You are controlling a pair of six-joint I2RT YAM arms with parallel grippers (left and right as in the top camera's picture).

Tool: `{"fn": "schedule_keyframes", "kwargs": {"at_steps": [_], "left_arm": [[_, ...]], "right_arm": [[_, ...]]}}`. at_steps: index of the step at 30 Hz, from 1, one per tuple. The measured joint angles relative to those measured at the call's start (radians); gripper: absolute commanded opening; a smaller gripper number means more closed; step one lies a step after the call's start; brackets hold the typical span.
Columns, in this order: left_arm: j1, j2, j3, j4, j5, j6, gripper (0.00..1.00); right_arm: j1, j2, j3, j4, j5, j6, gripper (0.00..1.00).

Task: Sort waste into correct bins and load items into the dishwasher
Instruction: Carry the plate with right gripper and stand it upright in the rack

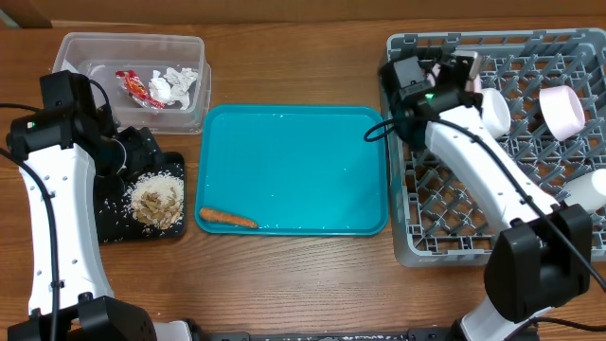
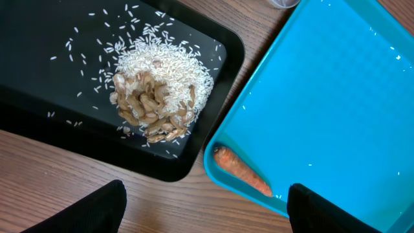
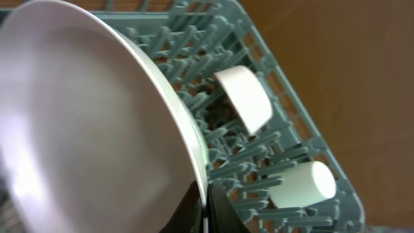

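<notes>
**Plate Riding on a Thin Rim Grip at the Rack**

The right gripper (image 3: pixel 206 197) is clamping the wide pale pink round plate (image 3: pixel 84 110) by only a narrow slice of its rim, and that looks like the weak point. If the plate catches a peg of the big grey plastic dish rack (image 1: pixel 554 185), it could pivot between the fingers or slip free. It could also knock the small white bowl (image 3: pixel 242 97) at 1 o'clock of the grip, or the white cup (image 3: pixel 301 184) at 3 o'clock. Whether the plate's far edge is sitting between pegs cannot be told.

The right arm is stretching across the rack toward its 11 o'clock corner, with the wrist rolled so the plate is standing on edge.

The left gripper (image 2: pixel 206 194) is hanging spread and empty between the shallow black tray (image 2: pixel 39 77), which is carrying the beige grainy scraps (image 2: pixel 152 107), and the teal tray (image 2: pixel 336 97). The thin orange carrot piece (image 2: pixel 242 171) is lying against the wall in the teal tray's 7 o'clock corner, where a finger could jam on the rim.
</notes>
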Motion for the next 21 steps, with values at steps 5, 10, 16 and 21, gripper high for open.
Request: {"fn": "schedule_keyframes", "kwargs": {"at_steps": [5,10,16,21], "left_arm": [[0.0,0.0,0.0,0.0,0.0,0.0,0.82],[0.0,0.0,0.0,0.0,0.0,0.0,0.82],[0.0,0.0,0.0,0.0,0.0,0.0,0.82],[0.0,0.0,0.0,-0.001,0.001,0.0,0.82]], "right_arm": [[0.087,0.0,0.0,0.003,-0.063,0.006,0.35],[0.188,0.0,0.0,0.002,-0.155,0.006,0.89],[0.19,-0.013,0.0,-0.026,-0.288,-0.004,0.94],[0.161,-0.121,0.003,-0.033,-0.461,-0.065,0.98]]}}
